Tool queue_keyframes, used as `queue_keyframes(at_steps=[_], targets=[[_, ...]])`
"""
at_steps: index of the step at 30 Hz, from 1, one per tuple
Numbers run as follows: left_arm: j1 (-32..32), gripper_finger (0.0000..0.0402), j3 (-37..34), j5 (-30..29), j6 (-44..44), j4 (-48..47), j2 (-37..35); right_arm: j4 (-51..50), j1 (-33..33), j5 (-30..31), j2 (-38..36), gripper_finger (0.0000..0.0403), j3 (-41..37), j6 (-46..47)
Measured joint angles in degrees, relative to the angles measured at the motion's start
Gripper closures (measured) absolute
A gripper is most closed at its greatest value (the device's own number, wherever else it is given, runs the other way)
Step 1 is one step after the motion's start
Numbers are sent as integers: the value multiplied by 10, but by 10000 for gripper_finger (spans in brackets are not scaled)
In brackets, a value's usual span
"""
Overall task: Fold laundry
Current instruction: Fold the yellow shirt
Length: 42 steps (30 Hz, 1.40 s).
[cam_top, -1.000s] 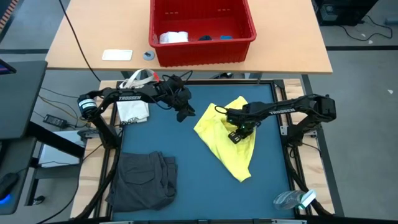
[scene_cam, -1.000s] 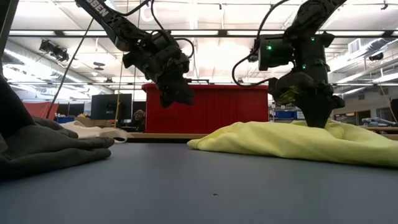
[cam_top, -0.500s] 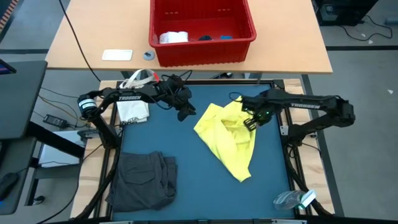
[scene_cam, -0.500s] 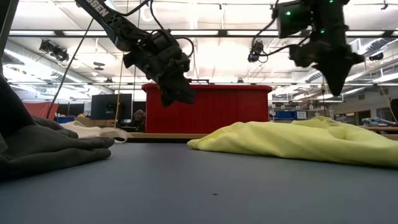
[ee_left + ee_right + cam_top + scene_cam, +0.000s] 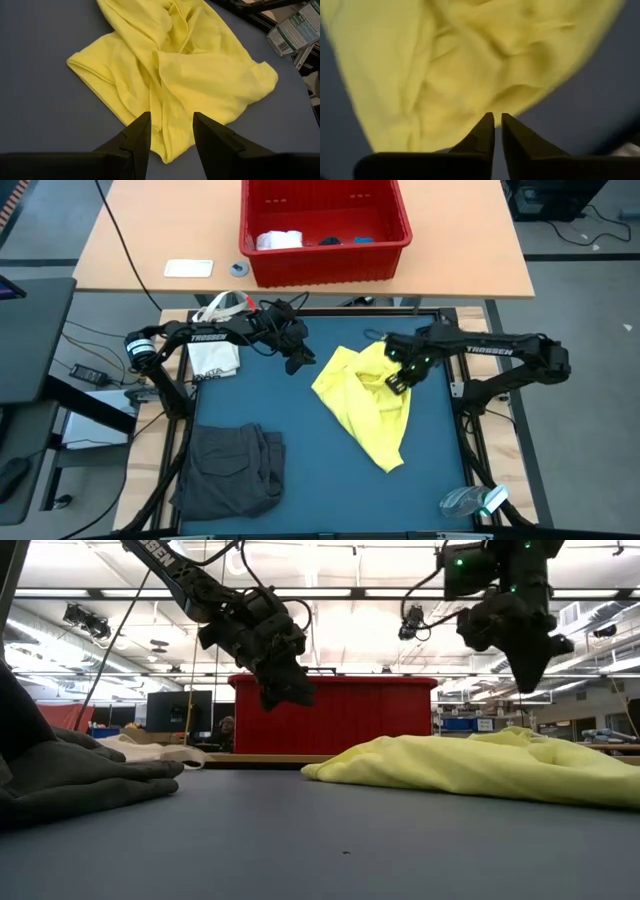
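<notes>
Right gripper [image 5: 398,378]: fingers nearly together, holding nothing; it has lifted clear of the yellow T-shirt [image 5: 368,402] and hangs above its far part.
Yellow T-shirt: crumpled on the blue mat [image 5: 300,465], right of centre, unfolded.
Change: a second ago this gripper pressed into the cloth; now it is up and empty, so no fold has begun, I judge.
Left gripper [image 5: 297,363]: unmoved, fingers apart, empty, beside the shirt.
Dark grey garment [image 5: 232,470]: near-left corner.
</notes>
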Motion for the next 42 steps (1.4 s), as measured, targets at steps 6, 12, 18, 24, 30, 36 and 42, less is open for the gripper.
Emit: queue_keyframes(at_steps=[6,12,18,24,30,36,42], targets=[[0,251,0,0,-7,-1,0,96,58,-53,31,323,-44,17],[0,251,0,0,-14,-2,0,115,82,-44,43,320,-64,76],[0,251,0,0,-17,-5,0,136,105,-42,46,314,-94,148],[0,251,0,0,-20,-4,0,179,109,-35,46,298,-112,164],[0,251,0,0,-21,-4,0,180,107,-3,46,300,-129,168],[0,251,0,0,-25,-4,0,193,104,-13,46,362,-141,167],[0,251,0,0,-31,-4,0,164,104,-19,46,394,-127,163]])
